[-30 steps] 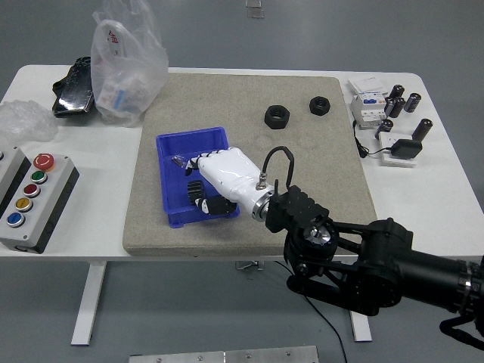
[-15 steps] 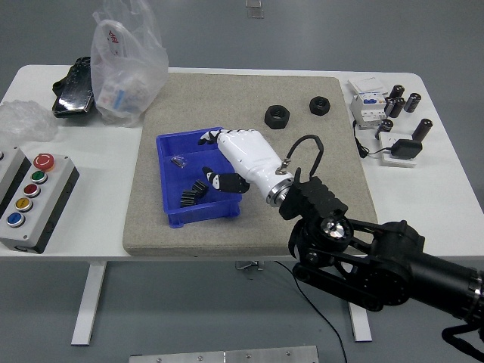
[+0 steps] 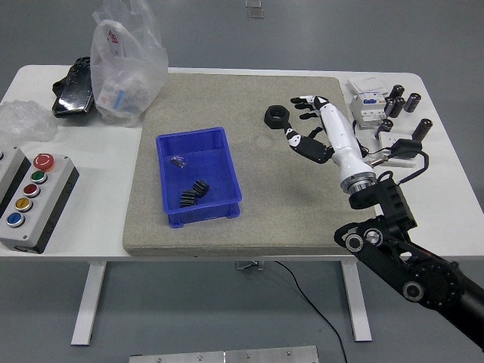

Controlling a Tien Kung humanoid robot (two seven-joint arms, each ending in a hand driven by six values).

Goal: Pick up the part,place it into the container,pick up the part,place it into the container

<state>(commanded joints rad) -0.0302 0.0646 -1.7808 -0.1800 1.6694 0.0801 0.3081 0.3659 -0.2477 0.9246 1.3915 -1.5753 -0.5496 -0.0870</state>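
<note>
White desk (image 3: 83, 219) with a grey mat (image 3: 249, 227) was your whole workspace. You had two chunky black hex nuts (image 3: 277, 116) sitting on the mat, and small black parts (image 3: 192, 192) lay in the blue bin (image 3: 172, 217). Your right hand (image 3: 314, 128) hovered just right of one nut, fingers spread, gripping nothing. It covered the spot behind it, so you couldn't see the other nut there.
</note>
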